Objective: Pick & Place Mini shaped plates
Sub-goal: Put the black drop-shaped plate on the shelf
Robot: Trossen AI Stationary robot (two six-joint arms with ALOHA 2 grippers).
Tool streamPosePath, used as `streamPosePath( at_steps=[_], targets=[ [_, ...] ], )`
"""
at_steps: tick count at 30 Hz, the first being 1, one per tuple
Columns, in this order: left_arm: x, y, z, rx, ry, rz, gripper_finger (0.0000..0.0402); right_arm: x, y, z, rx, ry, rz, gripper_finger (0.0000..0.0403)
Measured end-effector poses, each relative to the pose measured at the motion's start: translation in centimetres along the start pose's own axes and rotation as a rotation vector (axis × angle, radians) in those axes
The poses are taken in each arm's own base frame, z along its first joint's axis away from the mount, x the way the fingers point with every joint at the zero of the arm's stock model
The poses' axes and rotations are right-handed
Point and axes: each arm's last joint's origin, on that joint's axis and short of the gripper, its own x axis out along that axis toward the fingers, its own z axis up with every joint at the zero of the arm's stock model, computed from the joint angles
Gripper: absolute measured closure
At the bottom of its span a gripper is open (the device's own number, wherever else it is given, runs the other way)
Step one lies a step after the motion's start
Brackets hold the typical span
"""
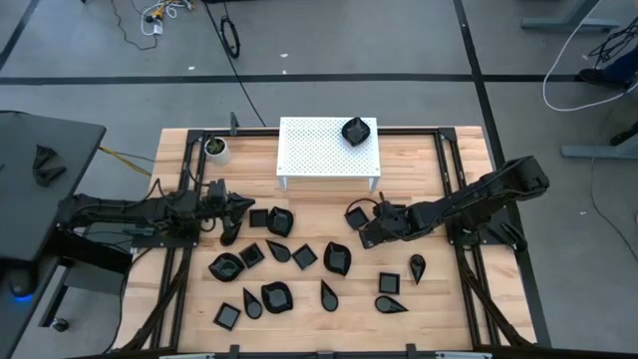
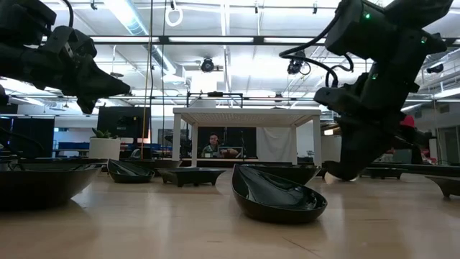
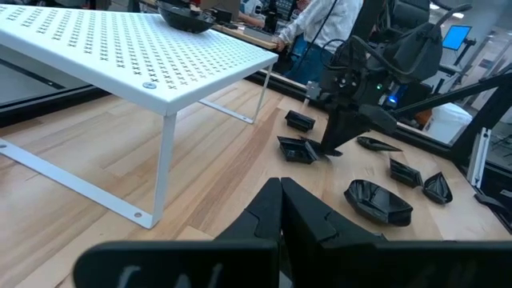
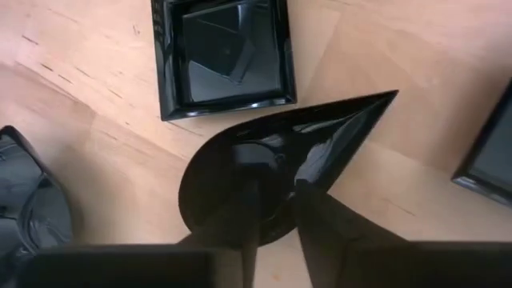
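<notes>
The right hand [image 1: 367, 233] is low over the wooden table [image 1: 449, 299], right of centre, just in front of the white perforated stand [image 1: 319, 150]. In the right wrist view its two fingers [image 4: 240, 216] straddle the round end of a glossy black teardrop plate [image 4: 272, 168], one finger over the bowl and one at the rim; the plate lies on the table, its tip pointing away from the hand. Whether the fingers are pressing the plate cannot be told; they stand slightly apart around its edge. A square plate [image 4: 224, 56] lies just beyond the teardrop, close to its rim, and the corner of another square dish [image 4: 490, 152] shows near the tip.

The left hand [image 1: 237, 207] hovers above the table at the left, its fingers [image 3: 280, 212] pressed together and holding nothing.

The remaining mini shaped plates [image 1: 299, 264] are scattered across the front half of the table between the two arms, in teardrop, square and shell forms, most of them apart from one another. One shell-shaped plate [image 1: 358, 131] sits on top of the stand at its right rear corner. In the low view a teardrop plate [image 2: 277, 193] lies nearest the camera, upright on the table.

A small white cup [image 1: 215, 150] stands near the rear left corner. A person [image 2: 213, 147] is seated in the room behind the stand.
</notes>
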Motion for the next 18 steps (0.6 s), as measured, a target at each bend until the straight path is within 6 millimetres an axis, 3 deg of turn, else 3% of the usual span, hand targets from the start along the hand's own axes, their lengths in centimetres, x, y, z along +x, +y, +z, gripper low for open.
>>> streamPosePath(
  at_steps=[6,18],
  targets=[
    [0.0,0.0,0.0,-0.004,-0.002,0.000,0.0394,0.0,0.0,0.0,-0.048,-0.008,-0.003,0.0396],
    [0.0,0.0,0.0,-0.007,0.000,-0.004,0.0394,-1.5,0.0,0.3,-0.032,0.002,0.043,0.0401]
  ],
)
